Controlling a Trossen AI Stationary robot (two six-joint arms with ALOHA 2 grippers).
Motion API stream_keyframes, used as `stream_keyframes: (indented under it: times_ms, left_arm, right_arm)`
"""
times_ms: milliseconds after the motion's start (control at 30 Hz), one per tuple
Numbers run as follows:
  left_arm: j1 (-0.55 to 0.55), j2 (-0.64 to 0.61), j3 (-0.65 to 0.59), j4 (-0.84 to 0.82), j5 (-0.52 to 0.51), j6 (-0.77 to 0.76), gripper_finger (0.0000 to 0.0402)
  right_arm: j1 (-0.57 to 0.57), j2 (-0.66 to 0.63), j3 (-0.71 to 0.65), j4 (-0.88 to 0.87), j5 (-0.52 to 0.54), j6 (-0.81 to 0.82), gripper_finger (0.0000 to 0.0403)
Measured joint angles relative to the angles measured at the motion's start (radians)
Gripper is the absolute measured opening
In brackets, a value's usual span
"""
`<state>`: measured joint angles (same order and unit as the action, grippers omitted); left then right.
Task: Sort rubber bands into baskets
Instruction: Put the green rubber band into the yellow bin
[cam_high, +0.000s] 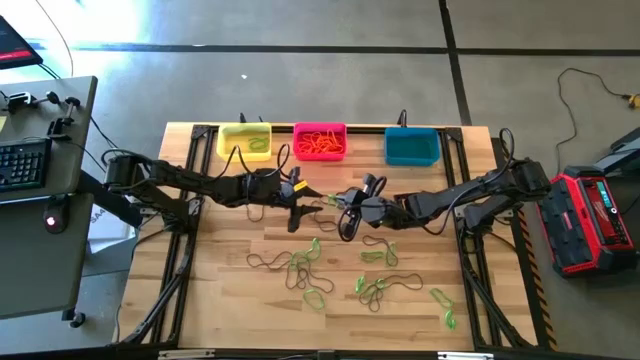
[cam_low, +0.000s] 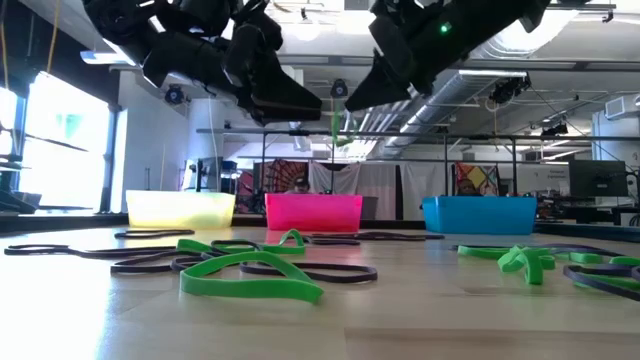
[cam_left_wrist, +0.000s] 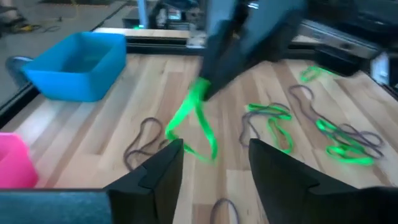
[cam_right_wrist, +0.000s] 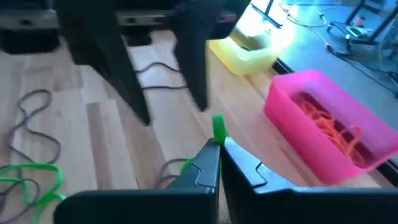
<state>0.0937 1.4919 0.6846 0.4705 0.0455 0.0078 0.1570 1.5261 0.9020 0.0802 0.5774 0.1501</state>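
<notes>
My right gripper (cam_high: 338, 203) is shut on a green rubber band (cam_left_wrist: 191, 119) above the middle of the table. My left gripper (cam_left_wrist: 214, 163) is open and empty, facing it from the table's left, its fingers close to the hanging band (cam_low: 337, 126). Several green and dark rubber bands (cam_high: 310, 265) lie flat on the near half of the table. The yellow basket (cam_high: 244, 140), the pink basket (cam_high: 320, 142) and the teal basket (cam_high: 412, 147) stand in a row at the far edge. The pink one holds orange bands, the yellow one green bands. My right gripper pinches the green band between its two shut fingers, near the band's upper end; a short green bit (cam_right_wrist: 218, 128) sticks out past the fingertips. The fingers come roughly level from the table's right. The rest of the loop (cam_left_wrist: 202, 134) hangs slack below, clear of the table.
More green bands lie at the near right (cam_high: 443, 302) and dark ones (cam_high: 268, 261) at the near left. Black frame rails (cam_high: 180, 240) run along the table's left and right sides. A desk with a keyboard (cam_high: 25, 160) stands left of the table.
</notes>
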Motion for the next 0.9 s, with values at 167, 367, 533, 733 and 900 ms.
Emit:
stream_keyframes:
  times_ms: [167, 367, 533, 733, 900]
  left_arm:
    - [0.002, 0.001, 0.000, 0.012, -0.030, -0.033, 0.0207]
    - [-0.007, 0.001, 0.000, 0.074, -0.019, -0.049, 0.0218]
    - [-0.010, 0.001, 0.000, 0.111, 0.036, -0.045, 0.0213]
    - [-0.026, 0.001, 0.000, 0.120, 0.046, -0.007, 0.0198]
    - [-0.046, 0.001, 0.000, 0.111, 0.072, 0.034, 0.0164]
  right_arm:
    - [0.000, 0.000, 0.000, 0.045, -0.036, -0.028, 0.0000]
    - [0.008, 0.000, 0.000, 0.082, -0.058, -0.037, 0.0000]
    - [0.022, 0.000, 0.000, 0.115, -0.067, -0.048, 0.0000]
    - [0.036, 0.000, 0.000, 0.123, -0.074, -0.056, 0.0000]
    - [0.041, 0.000, 0.000, 0.136, -0.074, -0.061, 0.0000]
